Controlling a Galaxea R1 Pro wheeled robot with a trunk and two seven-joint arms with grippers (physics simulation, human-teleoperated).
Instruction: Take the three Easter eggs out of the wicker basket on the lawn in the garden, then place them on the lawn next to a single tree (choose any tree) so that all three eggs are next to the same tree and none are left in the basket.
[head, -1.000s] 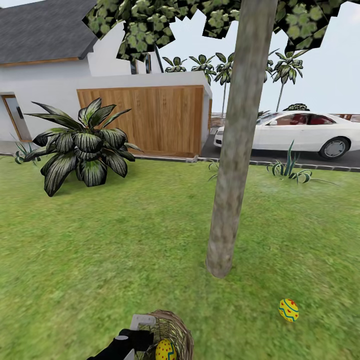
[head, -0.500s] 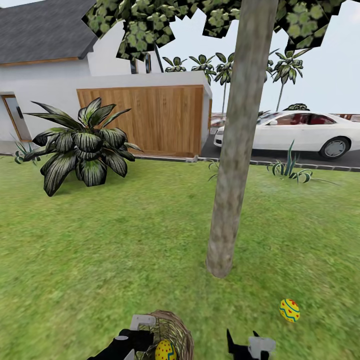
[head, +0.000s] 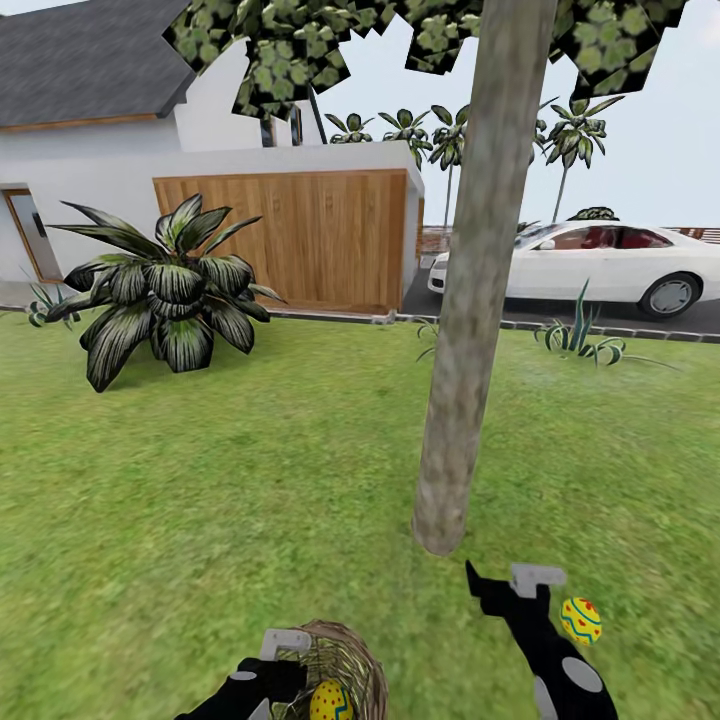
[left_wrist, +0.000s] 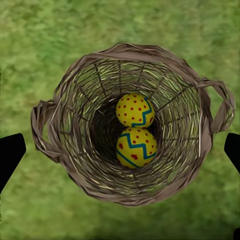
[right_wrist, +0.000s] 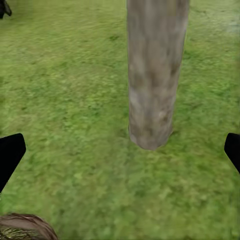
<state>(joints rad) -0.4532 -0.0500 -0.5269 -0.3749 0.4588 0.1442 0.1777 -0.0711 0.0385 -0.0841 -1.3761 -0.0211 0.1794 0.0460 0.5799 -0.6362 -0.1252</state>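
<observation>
The wicker basket (head: 352, 660) sits on the lawn (head: 250, 500) at the head view's lower edge, in front of the tree (head: 465, 330). My left gripper (head: 278, 662) hangs open over the basket's left rim. In the left wrist view the basket (left_wrist: 75, 90) holds two Easter eggs, one (left_wrist: 134, 110) resting against the other (left_wrist: 136, 147), with the left gripper (left_wrist: 120, 155) spread wider than the basket. A third egg (head: 580, 619) lies on the grass right of the trunk's foot. My right gripper (head: 510, 583) is open and empty, raised just left of that egg, facing the trunk (right_wrist: 155, 70).
A large dark-leaved plant (head: 165, 290) grows at the lawn's far left. Behind it stand a white house and a wooden garage door (head: 290, 240). A white car (head: 600, 262) is parked on the road beyond the lawn. A small spiky plant (head: 580, 340) marks the far edge.
My right arm has come up into the head view and reached forward toward the tree's foot, next to the egg on the grass. The left arm, basket and eggs have stayed put.
</observation>
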